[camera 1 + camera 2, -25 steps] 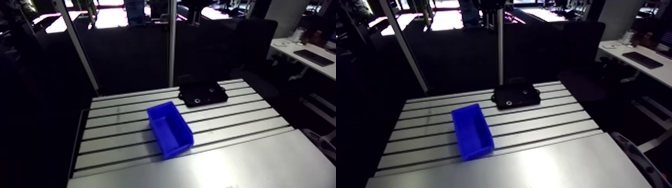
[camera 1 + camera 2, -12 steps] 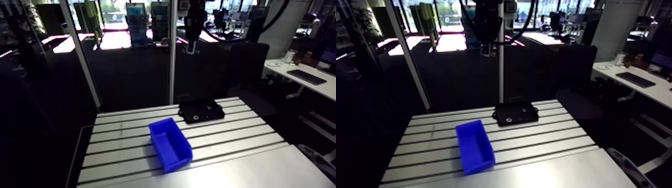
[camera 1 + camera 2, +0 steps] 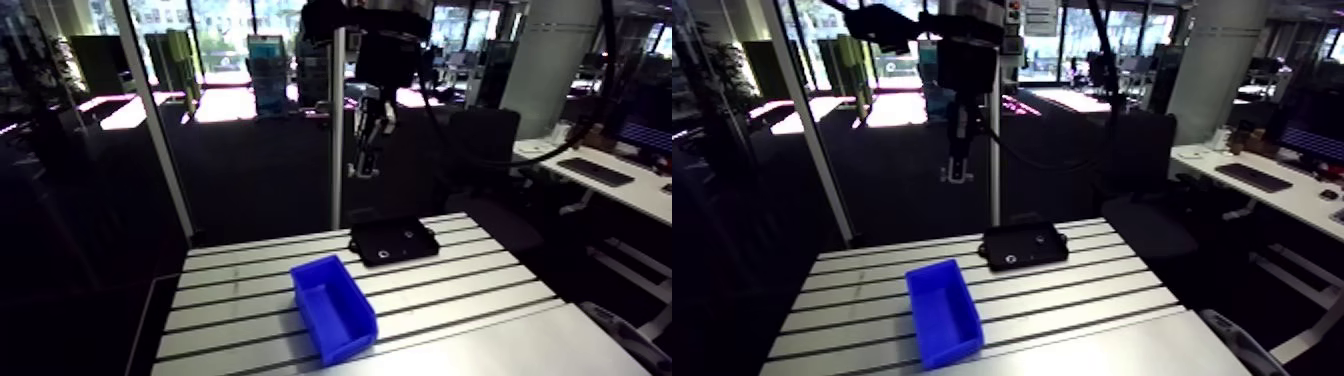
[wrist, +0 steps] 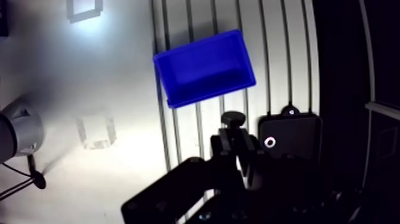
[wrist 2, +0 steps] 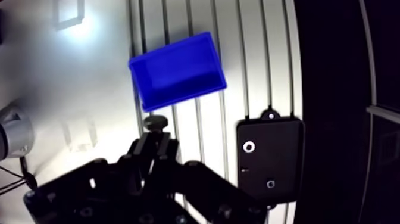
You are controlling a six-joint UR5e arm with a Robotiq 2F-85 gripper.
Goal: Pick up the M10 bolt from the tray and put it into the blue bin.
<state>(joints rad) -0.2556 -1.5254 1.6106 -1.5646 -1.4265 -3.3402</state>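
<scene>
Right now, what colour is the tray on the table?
The tray is black; the wrist view shows it best.

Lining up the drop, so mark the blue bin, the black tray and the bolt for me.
blue bin (image 4: 205,68), wrist view, on its inner floor.
black tray (image 5: 277,156), wrist view, on a bare part of its flat top.
bolt (image 4: 234,118), wrist view, on its head, the part that shows.

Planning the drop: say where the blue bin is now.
In the arm view the blue bin sits on the slotted table, nearer the camera than the black tray and to its left, not touching.
</scene>
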